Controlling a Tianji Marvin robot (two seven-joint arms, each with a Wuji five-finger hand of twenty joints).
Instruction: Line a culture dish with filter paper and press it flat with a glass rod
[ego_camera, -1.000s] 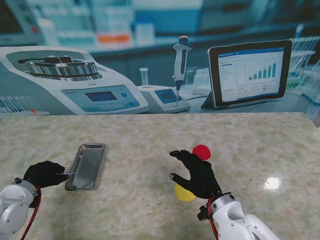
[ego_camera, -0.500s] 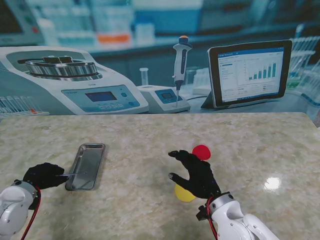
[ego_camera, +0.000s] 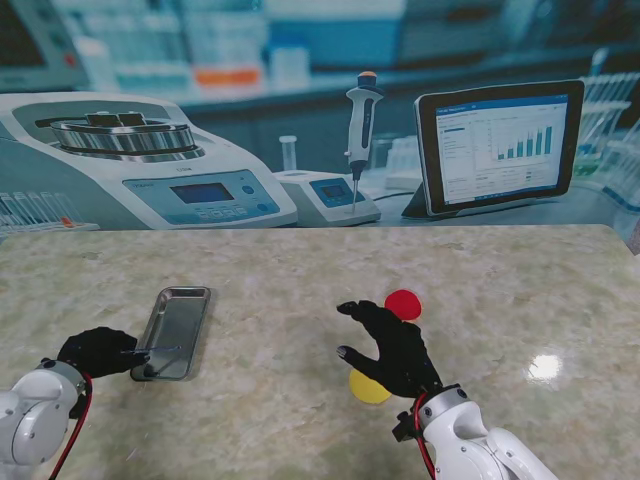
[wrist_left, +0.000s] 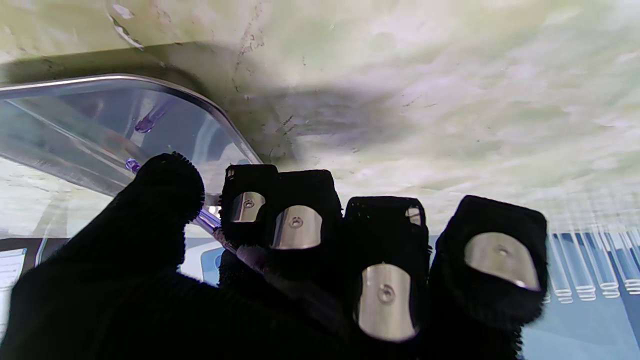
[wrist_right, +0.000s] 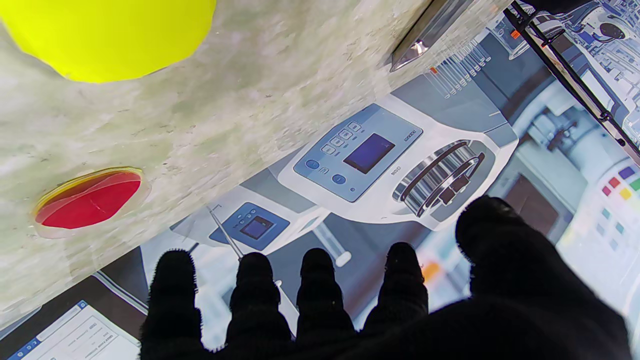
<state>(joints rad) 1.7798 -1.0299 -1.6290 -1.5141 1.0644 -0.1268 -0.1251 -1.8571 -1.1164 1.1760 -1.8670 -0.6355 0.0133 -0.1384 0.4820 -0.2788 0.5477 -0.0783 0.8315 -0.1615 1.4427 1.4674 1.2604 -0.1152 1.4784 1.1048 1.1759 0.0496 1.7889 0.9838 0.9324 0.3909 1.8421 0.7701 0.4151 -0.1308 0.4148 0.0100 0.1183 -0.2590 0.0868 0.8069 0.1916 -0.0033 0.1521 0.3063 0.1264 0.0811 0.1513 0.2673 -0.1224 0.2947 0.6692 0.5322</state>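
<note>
Rod gripped, tray waiting

My left hand (ego_camera: 97, 351) pinched the glass rod (ego_camera: 152, 349) over the metal tray (ego_camera: 176, 331), about to set it down; my right hand (ego_camera: 395, 348) hovered empty, fingers spread, near the yellow filter paper (ego_camera: 367, 388).

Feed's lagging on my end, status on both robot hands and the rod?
Left robot hand shut on glass rod, tip over metal tray. Right robot hand open, between red dish and yellow disc. Nothing blocking.
</note>
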